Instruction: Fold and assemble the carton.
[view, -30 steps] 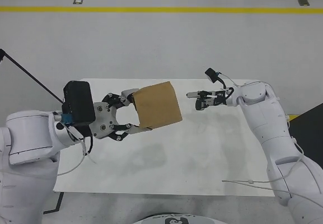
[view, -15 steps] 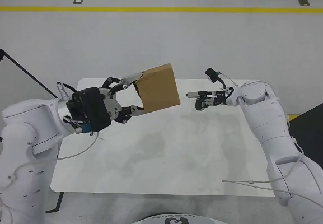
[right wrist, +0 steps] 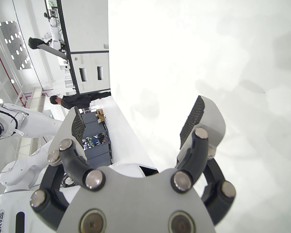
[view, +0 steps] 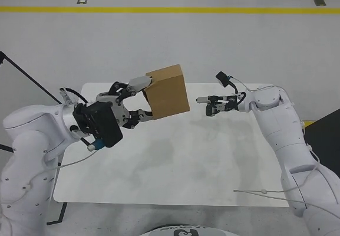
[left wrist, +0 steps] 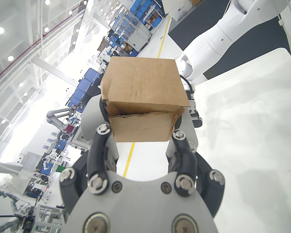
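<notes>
So the brown carton (view: 168,91) (left wrist: 143,90) is up in the air, off the white tabletop (view: 175,159) (left wrist: 257,127) (right wrist: 184,37), hanging around its far edge, a bit left of the middle. The left jaws are grasping it at the end nearest the wrist, one finger (left wrist: 93,117) pressed on each side. The box is tilted, not sitting square to the tabletop edges. In the left wrist view the near end looks only partly closed: a flap is folded in, with a ragged dark gap between it and the panel above. The right jaws are released, spread wide, with nothing between the ribbed fingers (right wrist: 212,115). They're to the right of the carton, near it but not touching, over the far right part of the tabletop.
</notes>
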Tool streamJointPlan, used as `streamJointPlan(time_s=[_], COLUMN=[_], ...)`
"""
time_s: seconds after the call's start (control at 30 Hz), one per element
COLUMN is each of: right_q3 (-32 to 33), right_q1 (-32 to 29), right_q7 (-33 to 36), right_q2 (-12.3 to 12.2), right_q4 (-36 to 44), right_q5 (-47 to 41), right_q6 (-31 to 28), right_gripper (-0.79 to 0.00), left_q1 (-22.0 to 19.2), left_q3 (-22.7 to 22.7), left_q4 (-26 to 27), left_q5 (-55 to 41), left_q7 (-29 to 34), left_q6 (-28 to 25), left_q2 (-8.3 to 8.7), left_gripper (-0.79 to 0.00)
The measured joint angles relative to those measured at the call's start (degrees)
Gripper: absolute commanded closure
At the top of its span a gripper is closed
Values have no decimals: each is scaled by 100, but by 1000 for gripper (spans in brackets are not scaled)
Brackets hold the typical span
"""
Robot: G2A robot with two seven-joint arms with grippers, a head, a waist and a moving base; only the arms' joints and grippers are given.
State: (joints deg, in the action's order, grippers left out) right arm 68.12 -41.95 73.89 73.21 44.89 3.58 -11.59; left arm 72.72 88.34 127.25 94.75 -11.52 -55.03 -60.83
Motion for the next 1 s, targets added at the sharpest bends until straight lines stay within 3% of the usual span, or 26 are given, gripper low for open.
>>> streamJointPlan(time_s=[0.17, 0.3, 0.43, 0.53, 0.8, 0.93, 1.0], right_q3=[0, 0, 0, 0, 0, 0, 0], right_q1=[0, 0, 0, 0, 0, 0, 0], right_q7=[0, 0, 0, 0, 0, 0, 0], right_q2=[0, 0, 0, 0, 0, 0, 0], right_q4=[0, 0, 0, 0, 0, 0, 0], right_q5=[0, 0, 0, 0, 0, 0, 0], right_q6=[0, 0, 0, 0, 0, 0, 0], right_gripper=[-785, -785, -785, -785, -785, -785, -785], left_q1=[-32, 174, 415, 555, 567, 644, 707], left_q3=[-96, -113, 5, 71, 67, 113, 184], left_q4=[192, -29, -250, -299, -301, -295, -245], left_q5=[1918, 3706, 4664, 4757, 4707, 4243, 4499], left_q7=[-1115, -2528, -3447, -3541, -3495, -3489, -3604], left_q6=[454, 1492, 2565, 3009, 3046, 3786, 4217], left_q2=[145, 318, 409, 422, 415, 393, 406], left_gripper=[0, 0, 0, 0, 0, 0, 0])
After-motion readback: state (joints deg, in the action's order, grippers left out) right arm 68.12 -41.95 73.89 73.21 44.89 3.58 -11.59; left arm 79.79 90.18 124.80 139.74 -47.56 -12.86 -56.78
